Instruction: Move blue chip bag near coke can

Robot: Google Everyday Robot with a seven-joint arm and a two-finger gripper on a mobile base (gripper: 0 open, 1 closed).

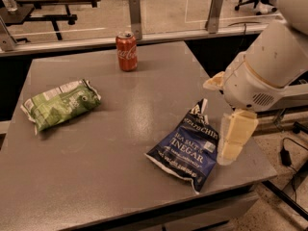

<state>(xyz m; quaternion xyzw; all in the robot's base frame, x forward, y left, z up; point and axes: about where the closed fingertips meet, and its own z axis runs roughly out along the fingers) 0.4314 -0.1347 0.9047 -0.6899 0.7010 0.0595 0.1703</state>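
Lying beside jaws (contact unclear): blue chip bag (185, 149)

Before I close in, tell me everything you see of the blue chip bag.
The blue chip bag is a crinkled, glossy dark navy packet with white lettering that includes "Vinegar" and a small white label. It lies flat on the grey table near the front corner, with its crimped top end pointing toward the back. The gripper hangs close beside its edge on the picture's right. Whether they touch cannot be told.

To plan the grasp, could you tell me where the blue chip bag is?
Camera view: blue chip bag lies front right on the table, beside the gripper, far from the coke can.
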